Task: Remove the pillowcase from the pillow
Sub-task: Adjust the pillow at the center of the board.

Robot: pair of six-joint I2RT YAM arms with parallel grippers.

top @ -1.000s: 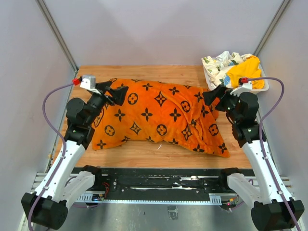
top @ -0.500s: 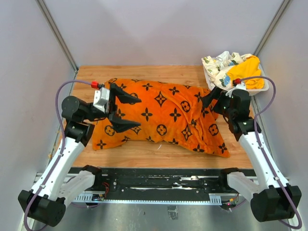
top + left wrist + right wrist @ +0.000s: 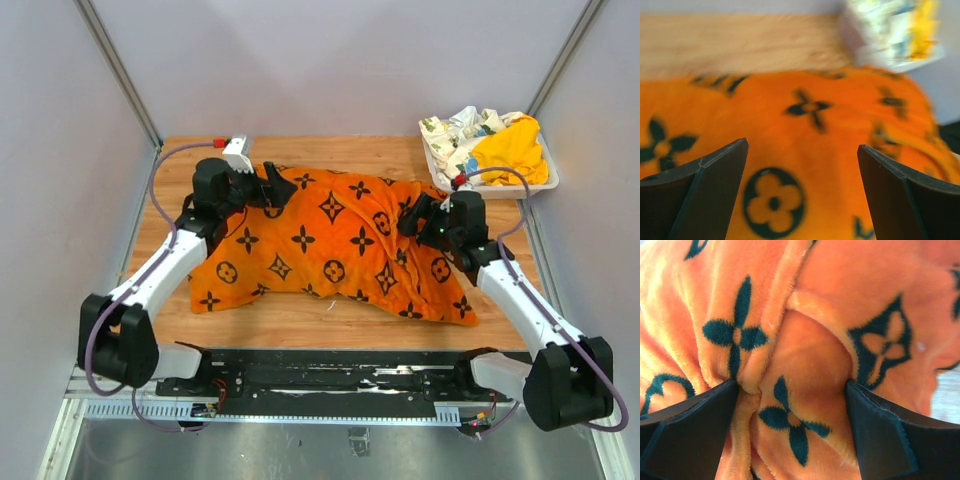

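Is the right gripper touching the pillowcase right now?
Touching. In the right wrist view the right gripper has both jaws spread wide and pressed into the plush orange pillowcase, with a bunched fold of the fabric bulging up between them.

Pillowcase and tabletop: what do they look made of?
The pillowcase looks like plush fleece or velour, matte: the right wrist view shows short fuzzy pile and soft rolled folds. The tabletop looks like wood or wood-grain laminate, smooth, with visible grain.
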